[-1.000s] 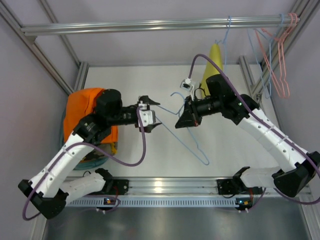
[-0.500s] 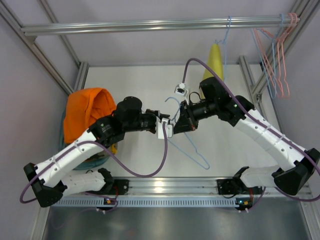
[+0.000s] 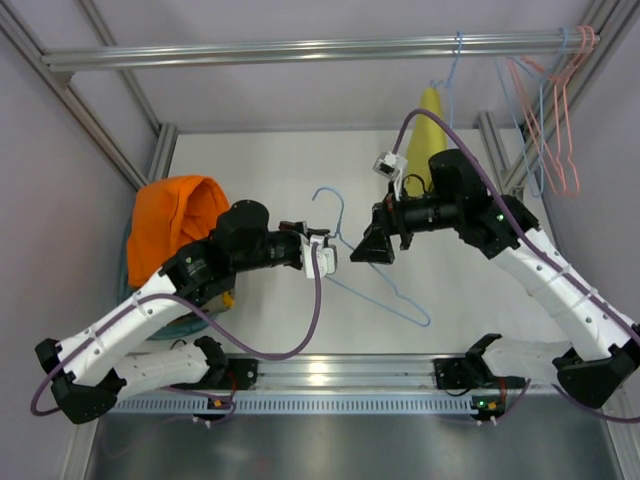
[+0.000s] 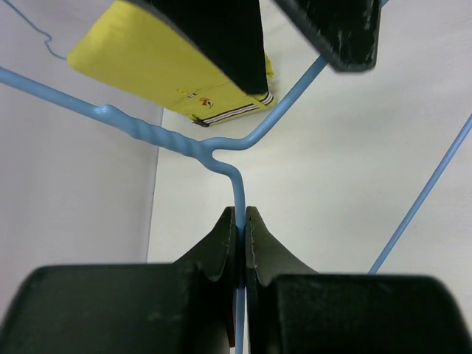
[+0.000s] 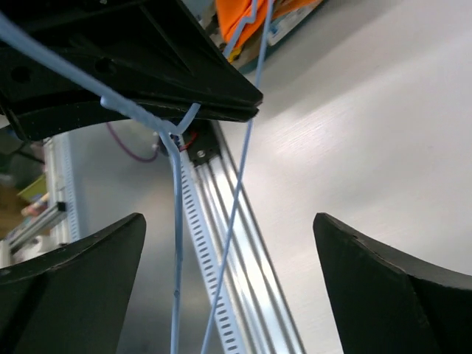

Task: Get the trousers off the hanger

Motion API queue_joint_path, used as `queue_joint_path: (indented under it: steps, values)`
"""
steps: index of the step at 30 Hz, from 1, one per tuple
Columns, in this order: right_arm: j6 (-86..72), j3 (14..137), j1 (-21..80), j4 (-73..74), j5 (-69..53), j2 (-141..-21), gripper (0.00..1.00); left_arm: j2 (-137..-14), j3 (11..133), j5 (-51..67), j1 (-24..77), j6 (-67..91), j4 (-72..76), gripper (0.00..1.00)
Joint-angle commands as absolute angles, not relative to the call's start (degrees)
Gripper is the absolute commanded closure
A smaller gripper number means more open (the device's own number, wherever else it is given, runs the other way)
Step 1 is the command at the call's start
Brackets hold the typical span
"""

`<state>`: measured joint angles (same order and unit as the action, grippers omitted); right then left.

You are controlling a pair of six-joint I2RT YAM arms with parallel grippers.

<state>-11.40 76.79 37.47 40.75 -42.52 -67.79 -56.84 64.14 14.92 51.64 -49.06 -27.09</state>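
Note:
The light-blue wire hanger (image 3: 341, 205) hangs bare in mid-air over the table's middle. My left gripper (image 3: 322, 258) is shut on it, and in the left wrist view its jaws pinch the wire (image 4: 240, 193) just below the twisted neck. My right gripper (image 3: 368, 245) faces it from the right and stands open. Two runs of the hanger (image 5: 243, 177) pass between its fingers untouched, with the gripper (image 5: 228, 221) spread wide around them. The orange trousers (image 3: 175, 225) lie heaped at the table's left edge, apart from the hanger, and a corner of the trousers (image 5: 236, 15) shows in the right wrist view.
A teal basket (image 3: 185, 322) sits under the orange heap. From the top rail (image 3: 300, 48) hang yellow-green trousers (image 3: 430, 120) and pink wire hangers (image 3: 560, 130) at the far right. Frame posts stand at the table's back corners.
My left arm reached right and its gripper shut on the hanger's neck. My right gripper let go of the hanger and opened wide.

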Motion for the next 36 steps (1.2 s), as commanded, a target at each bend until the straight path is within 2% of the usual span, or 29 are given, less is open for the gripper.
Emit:
queue_joint_path:
  steps: [1, 4, 11, 19, 21, 25, 28, 29, 31, 32, 35, 36]
  values:
    - [-6.5, 79.5, 36.3, 43.3, -36.3, -62.6, 0.01, -56.1, 64.2, 12.5, 50.6, -46.1, -25.0, 1.00]
    - [-3.8, 78.1, 36.3, 47.1, -34.5, -59.6, 0.01, -56.2, 64.4, 12.6, 50.2, -45.5, -25.0, 1.00]
    - [-0.6, 74.3, 36.3, 51.8, -33.1, -54.1, 0.20, -58.0, 65.4, 12.7, 49.9, -43.9, -24.9, 1.00]
    - [-1.4, 67.6, 36.3, 51.7, -33.8, -51.6, 0.30, -59.2, 67.1, 12.9, 49.2, -42.6, -23.5, 1.00]
    - [-1.8, 66.2, 36.3, 51.3, -34.3, -51.2, 0.38, -59.2, 67.2, 12.9, 49.0, -42.4, -23.5, 1.00]
    - [-2.7, 64.2, 36.2, 51.0, -34.4, -50.4, 0.43, -59.0, 67.2, 13.0, 48.6, -41.9, -23.2, 1.00]
    - [-3.4, 64.0, 36.1, 50.3, -35.2, -50.3, 0.58, -58.7, 66.8, 13.4, 48.3, -41.8, -22.7, 1.00]
    - [-3.6, 64.2, 35.9, 50.3, -35.9, -50.3, 0.70, -58.6, 66.8, 13.4, 48.3, -41.7, -22.7, 1.00]
    - [-3.9, 65.0, 35.5, 50.0, -36.7, -50.8, 0.86, -58.6, 66.6, 13.8, 48.3, -41.6, -22.7, 1.00]
    - [-4.0, 65.3, 35.4, 50.1, -37.0, -51.0, 1.00, -58.6, 66.5, 13.8, 48.3, -41.5, -22.7, 1.00]
    - [-3.8, 66.6, 35.2, 50.5, -37.2, -51.3, 1.00, -58.5, 66.5, 13.4, 48.3, -41.0, -22.7, 1.00]
    - [-3.8, 67.1, 35.1, 50.6, -36.9, -51.2, 1.00, -58.4, 66.5, 13.2, 48.3, -40.5, -22.8, 0.95]
